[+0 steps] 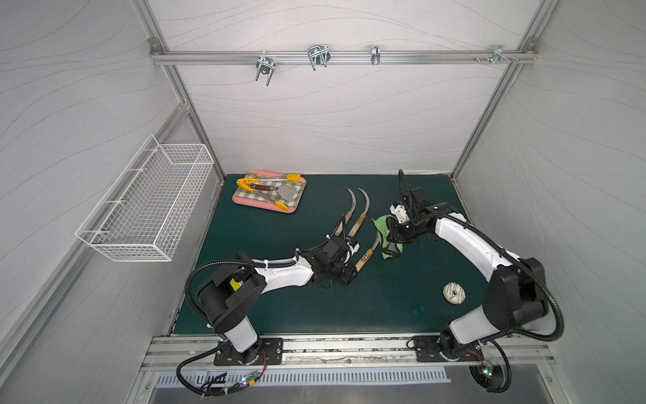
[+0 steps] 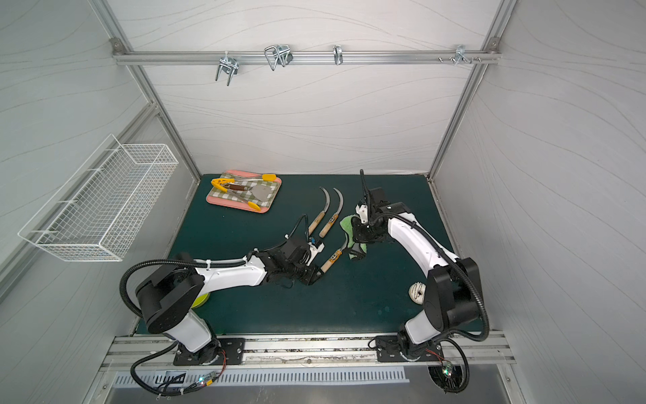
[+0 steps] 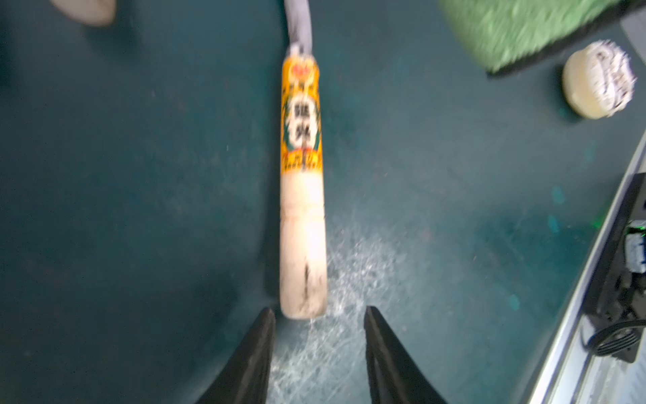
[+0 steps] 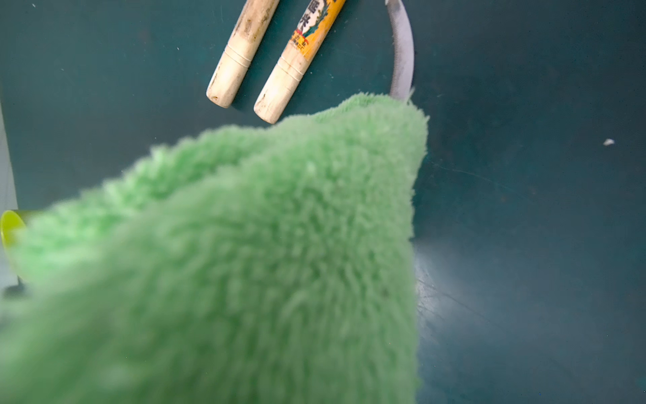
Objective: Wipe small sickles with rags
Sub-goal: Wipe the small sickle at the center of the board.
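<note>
The fluffy green rag (image 4: 265,245), pinched in my right gripper (image 1: 396,233), covers the curved grey blade of the sickle (image 3: 302,210), while my left gripper (image 3: 318,314) stands spread just off its pale wooden handle.

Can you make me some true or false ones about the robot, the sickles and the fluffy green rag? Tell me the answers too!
1. Three sickles lie on the green mat. True.
2. The left fingers squeeze a sickle handle. False: the left gripper has its fingers apart, and the handle lies free just in front of them.
3. The right gripper holds the green rag. True.
4. The yellow tongs hang on a wall hook. False: the tongs lie on the pink tray with the spatula.
5. Every sickle has an orange label. False: one has a plain handle.
</note>
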`<state>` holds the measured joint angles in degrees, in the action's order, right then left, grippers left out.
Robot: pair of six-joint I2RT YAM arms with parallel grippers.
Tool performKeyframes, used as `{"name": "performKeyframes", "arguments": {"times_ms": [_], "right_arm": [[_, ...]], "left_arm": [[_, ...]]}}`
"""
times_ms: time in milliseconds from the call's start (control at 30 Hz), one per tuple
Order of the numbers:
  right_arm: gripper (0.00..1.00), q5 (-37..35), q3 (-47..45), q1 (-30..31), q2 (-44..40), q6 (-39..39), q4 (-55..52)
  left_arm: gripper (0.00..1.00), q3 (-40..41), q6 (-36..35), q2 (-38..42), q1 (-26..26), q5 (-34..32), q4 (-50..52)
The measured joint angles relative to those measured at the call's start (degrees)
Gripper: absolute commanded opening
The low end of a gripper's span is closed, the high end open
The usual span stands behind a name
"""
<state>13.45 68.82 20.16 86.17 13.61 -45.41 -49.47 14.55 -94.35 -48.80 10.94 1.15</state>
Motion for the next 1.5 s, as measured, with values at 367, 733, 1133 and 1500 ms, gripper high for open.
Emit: {"name": "performKeyframes", "arguments": {"times_ms": [367, 733, 1133, 1500], "right_arm": [[0.15, 2.6, -2.6, -4.6, -3.8, -0.2, -0.1], [0.15, 5.2, -3.1, -5.8, -4.2, 0.1, 1.3], [0.15, 6.5, 8.9, -5.9, 9.2, 3.2, 4.9], [0.13, 0.7, 24.6, -6.0, 28.8, 3.1, 3.4]], "left_arm": [[0.44, -14.3, -4.0, -12.4, 0.0, 0.0, 5.3], [0.16, -17.7, -6.2, -17.5, 0.0, -1.1, 7.9], [0.0, -15.3, -5.3, -16.8, -0.9, -1.3, 3.8], [0.0, -10.6, -3.5, -13.7, -5.8, -3.2, 2.1]]}}
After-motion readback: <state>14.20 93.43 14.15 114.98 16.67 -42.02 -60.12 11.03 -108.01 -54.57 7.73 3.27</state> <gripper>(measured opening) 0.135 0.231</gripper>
